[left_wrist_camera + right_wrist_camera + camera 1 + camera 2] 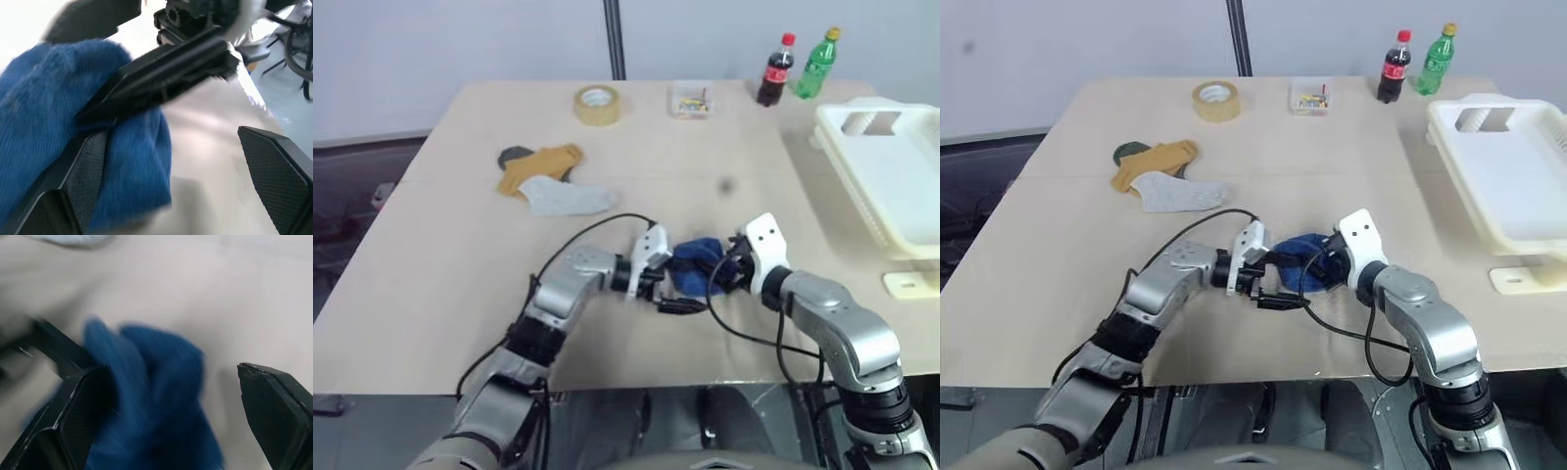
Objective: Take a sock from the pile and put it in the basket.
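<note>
While head views show left pincer tips at blue sock (697, 264), wrist views show left pincer (171, 166), right pincer (166, 406) spread wide, gripping nothing.

Both arms reach inward, the left gripper (677, 277) and right gripper (722, 274) facing each other, fingers spread wide.

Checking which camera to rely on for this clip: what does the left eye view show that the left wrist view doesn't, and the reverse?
The left eye view alone shows the large white slotted plastic basket, the mustard, grey and dark socks, the roll of tape and two bottles. The left wrist view alone shows the left gripper with open jaws, one finger against the cloth. Both show the crumpled blue sock on the tan table.
</note>
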`<state>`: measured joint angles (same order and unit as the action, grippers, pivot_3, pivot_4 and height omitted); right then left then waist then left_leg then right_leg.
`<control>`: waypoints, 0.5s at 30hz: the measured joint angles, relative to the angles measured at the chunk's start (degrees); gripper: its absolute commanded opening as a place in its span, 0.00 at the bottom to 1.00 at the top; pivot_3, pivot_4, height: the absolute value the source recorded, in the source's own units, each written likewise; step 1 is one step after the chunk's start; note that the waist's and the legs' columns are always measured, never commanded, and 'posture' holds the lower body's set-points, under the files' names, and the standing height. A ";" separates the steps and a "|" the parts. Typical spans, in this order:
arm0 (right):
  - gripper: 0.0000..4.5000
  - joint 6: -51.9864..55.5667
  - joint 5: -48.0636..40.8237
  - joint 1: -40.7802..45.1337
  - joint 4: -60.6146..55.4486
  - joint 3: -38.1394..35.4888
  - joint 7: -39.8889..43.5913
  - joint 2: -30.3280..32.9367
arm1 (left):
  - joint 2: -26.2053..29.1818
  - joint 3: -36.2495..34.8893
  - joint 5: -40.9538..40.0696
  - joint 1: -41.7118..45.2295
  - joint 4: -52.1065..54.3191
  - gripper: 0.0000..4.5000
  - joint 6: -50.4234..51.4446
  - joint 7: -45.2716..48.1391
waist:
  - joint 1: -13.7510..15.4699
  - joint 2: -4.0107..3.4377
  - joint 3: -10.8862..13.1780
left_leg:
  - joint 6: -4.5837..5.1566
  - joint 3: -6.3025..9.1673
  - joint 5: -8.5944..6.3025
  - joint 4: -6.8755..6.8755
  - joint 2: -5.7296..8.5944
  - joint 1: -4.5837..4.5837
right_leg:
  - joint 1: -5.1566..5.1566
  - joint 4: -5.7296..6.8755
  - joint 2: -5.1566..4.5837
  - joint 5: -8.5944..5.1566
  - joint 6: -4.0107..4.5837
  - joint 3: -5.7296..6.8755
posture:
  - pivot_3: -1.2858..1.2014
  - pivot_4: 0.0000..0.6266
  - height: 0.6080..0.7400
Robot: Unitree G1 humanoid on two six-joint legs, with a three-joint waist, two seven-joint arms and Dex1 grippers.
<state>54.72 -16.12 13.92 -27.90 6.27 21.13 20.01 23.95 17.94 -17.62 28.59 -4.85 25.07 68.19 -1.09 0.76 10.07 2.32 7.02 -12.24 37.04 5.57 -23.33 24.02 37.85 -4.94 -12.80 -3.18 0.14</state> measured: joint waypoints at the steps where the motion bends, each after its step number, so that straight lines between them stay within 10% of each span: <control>1: 0.99 -0.05 -0.38 0.06 1.12 -0.10 0.77 0.20 | 1.27 -0.93 -0.18 -1.28 1.44 1.00 0.73 -0.63 | 0.06 -0.01 0.00 | 0.00 0.01 0.00 -0.02 -0.01 0.02 | 0.00 0.00 -0.01 0.00 0.00 0.01 | 0.52 0.24 1.00; 8: 0.99 -2.18 -1.28 2.35 6.46 2.20 6.22 2.63 | 7.50 -7.23 -1.74 -7.92 11.48 1.00 3.01 -4.56 | 0.26 0.00 0.00 | 0.00 -0.03 0.00 -0.11 -0.04 0.13 | -0.07 -0.02 -0.02 -0.01 0.01 -0.01 | 0.52 0.24 1.00; 15: 0.36 -4.18 -2.60 3.09 7.45 5.32 12.73 5.61 | 11.50 -13.21 -3.52 -14.74 17.62 1.00 4.46 -7.68 | 0.42 0.01 0.00 | -0.01 -0.06 -0.01 -0.41 -0.09 0.37 | -0.25 -0.22 -0.03 -0.03 0.01 -0.02 | 0.52 0.24 1.00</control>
<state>50.55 -18.72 17.02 -20.45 11.59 33.86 25.62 35.45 4.73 -21.14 13.85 12.77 29.54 60.51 -0.66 0.77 10.07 2.32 6.96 -12.25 36.63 5.48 -22.96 23.77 37.63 -4.97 -12.83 -3.17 0.11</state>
